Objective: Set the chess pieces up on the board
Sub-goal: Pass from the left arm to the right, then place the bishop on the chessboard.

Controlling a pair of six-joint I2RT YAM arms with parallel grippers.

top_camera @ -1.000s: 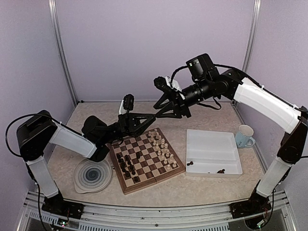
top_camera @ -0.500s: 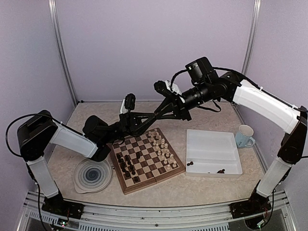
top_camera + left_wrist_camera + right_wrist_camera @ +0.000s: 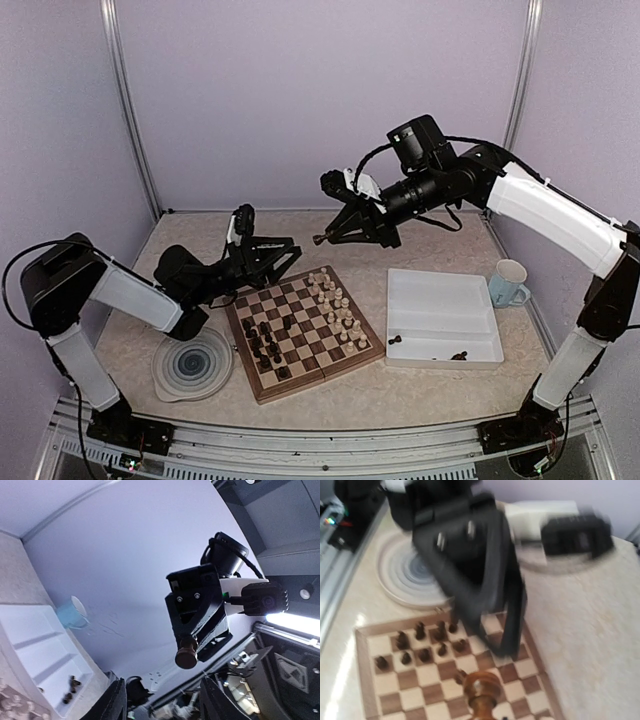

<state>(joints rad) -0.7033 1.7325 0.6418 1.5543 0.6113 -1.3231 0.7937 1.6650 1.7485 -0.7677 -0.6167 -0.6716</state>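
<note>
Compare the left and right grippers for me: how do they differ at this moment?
The right gripper has its jaws shut on a dark brown turned wooden chess piece; the left gripper has its jaws open and empty. The right gripper hangs higher, beyond the far edge of the checkered wooden chessboard; the left gripper sits lower, by its far left corner. Both are black and point toward each other.

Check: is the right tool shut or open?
Shut: the right tool pinches a brown chess piece at its tip, clear in the left wrist view.
</note>
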